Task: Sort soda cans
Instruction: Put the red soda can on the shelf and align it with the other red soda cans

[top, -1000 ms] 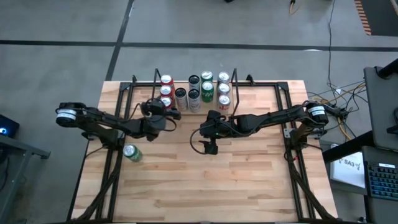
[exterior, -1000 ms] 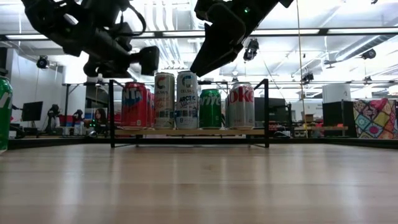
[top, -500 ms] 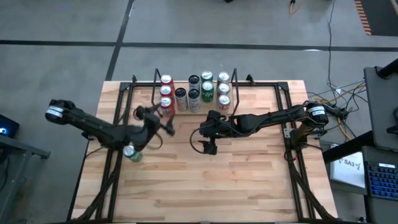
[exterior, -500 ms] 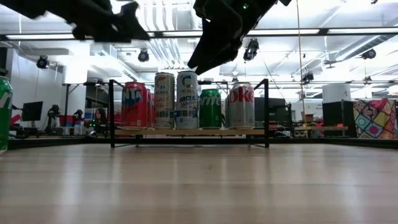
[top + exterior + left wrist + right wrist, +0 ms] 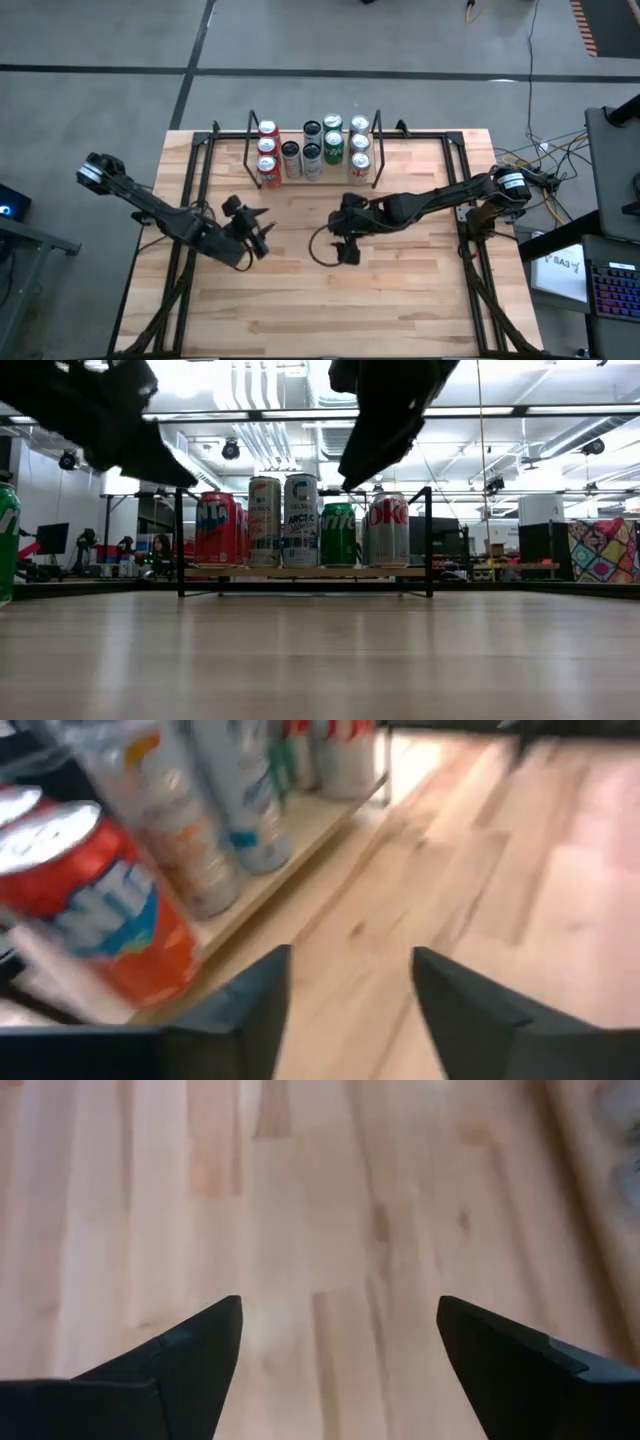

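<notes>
Several soda cans stand upright in rows in a black wire rack (image 5: 378, 150) at the table's far middle: red cans (image 5: 267, 150), silver and black cans (image 5: 312, 155), green cans (image 5: 333, 140), white-and-red cans (image 5: 359, 145). They also show in the low view (image 5: 300, 520). One green can (image 5: 5, 540) stands alone at the table's left; my left arm hides it in the high view. My left gripper (image 5: 262, 230) is open and empty, near of the rack's left end, pointing right over bare table. My right gripper (image 5: 340, 250) is open and empty above bare table (image 5: 330, 1230).
Black frame rails (image 5: 190, 200) run along the table's left and right (image 5: 465, 200) sides. Bare wood lies between the rack and the near edge (image 5: 330, 320). The room behind shows in the low view.
My left gripper has drawn back from the red row in the rack toward the table's near edge, passing over the lone green can's side. My right gripper has gone a little toward the near and right edges. The cans have stayed in place.
</notes>
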